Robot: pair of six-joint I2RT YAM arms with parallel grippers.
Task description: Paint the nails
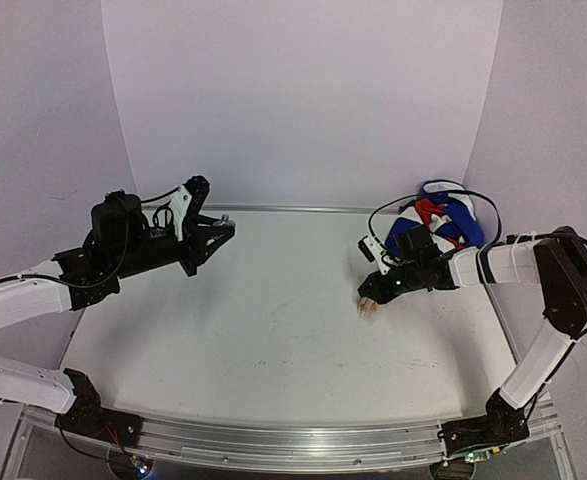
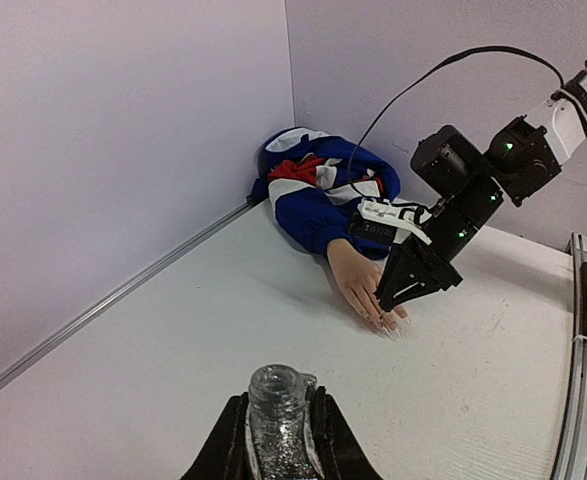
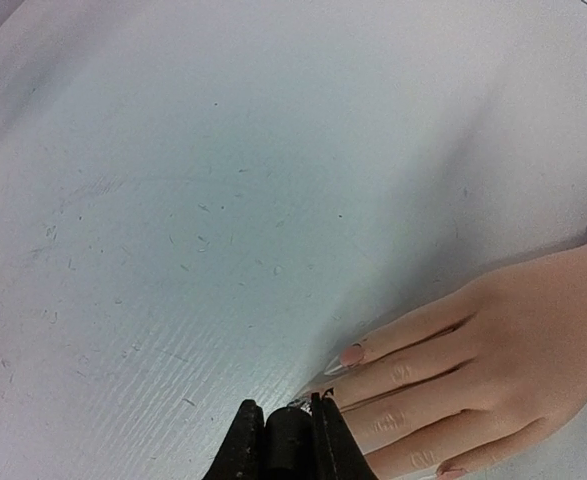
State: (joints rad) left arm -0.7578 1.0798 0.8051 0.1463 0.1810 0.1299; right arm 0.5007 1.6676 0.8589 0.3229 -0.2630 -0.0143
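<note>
Enclosing white table (image 1: 273,330) — lilac walls (image 1: 303,90)

At six o'clock the left gripper (image 2: 278,432) clamps a clear, glitter-filled bottle (image 2: 276,398) that is uncapped, with its neck up. Toward four o'clock on the white table (image 2: 163,360) lies the mannequin hand (image 2: 351,278), palm down, nails (image 2: 391,328) pointing to five o'clock. Its blue, white and red sleeve (image 2: 313,190) is bunched at twelve. The right gripper (image 2: 385,300) reaches in from three o'clock, jaws around the brush's black cap, with its tip over the fingers.
</note>
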